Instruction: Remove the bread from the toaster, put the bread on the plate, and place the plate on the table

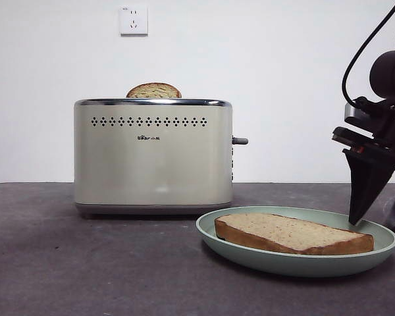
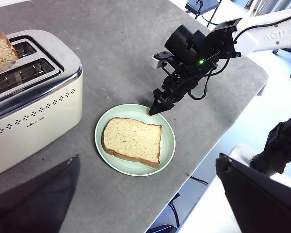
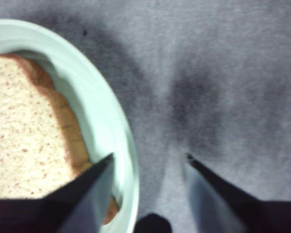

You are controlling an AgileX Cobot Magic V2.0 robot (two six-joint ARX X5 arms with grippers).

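Note:
The bread lies flat on the pale green plate, which rests on the dark grey table in front of the cream toaster. My right gripper is open and straddles the plate's rim on the side away from the toaster, one jaw over the plate by the bread's crust, the other over the table. High above the table, my left gripper is open and holds nothing.
A second domed slice sticks up from a toaster slot. The toaster's grey lever points toward the plate's side. In the left wrist view the table's edge runs close past the plate.

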